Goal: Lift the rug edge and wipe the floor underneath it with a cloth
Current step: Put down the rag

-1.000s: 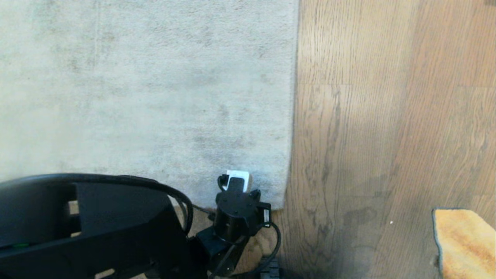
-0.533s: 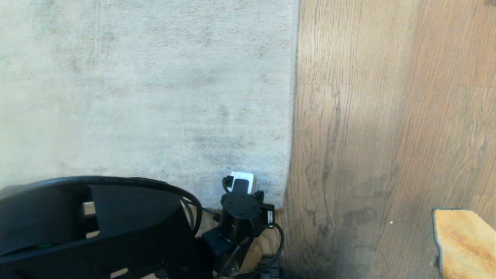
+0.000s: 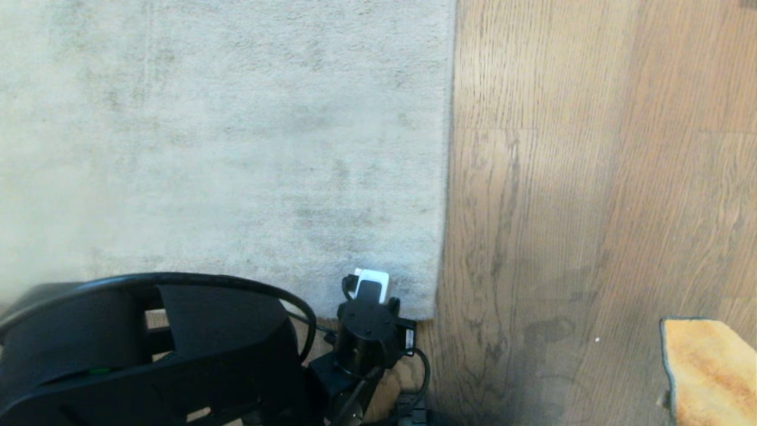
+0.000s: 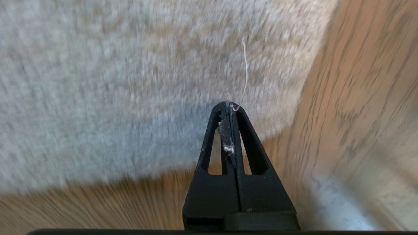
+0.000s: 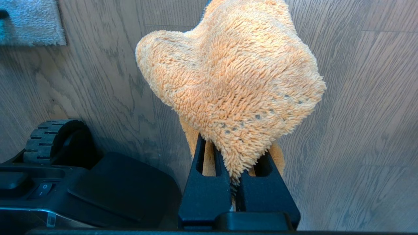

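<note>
Left gripper [image 4: 230,106]: closed at the rug edge [image 3: 378,310] corner, holding only fluff.
Right gripper [image 5: 236,182]: clamped on cloth [image 5: 232,75].
Advice: reopen, slide under edge.

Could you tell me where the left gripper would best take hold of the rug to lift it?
Probably at the rug's near right corner, where two free borders meet and peel up easiest. The left gripper, shut, sits just beside it; come in low from the bare floor, one finger under the rug edge.

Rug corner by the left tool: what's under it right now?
The rug lies flat near the left tool, which is shut at its corner. Wood floor shows only beside the rug edge; whatever lies beneath is covered.
</note>
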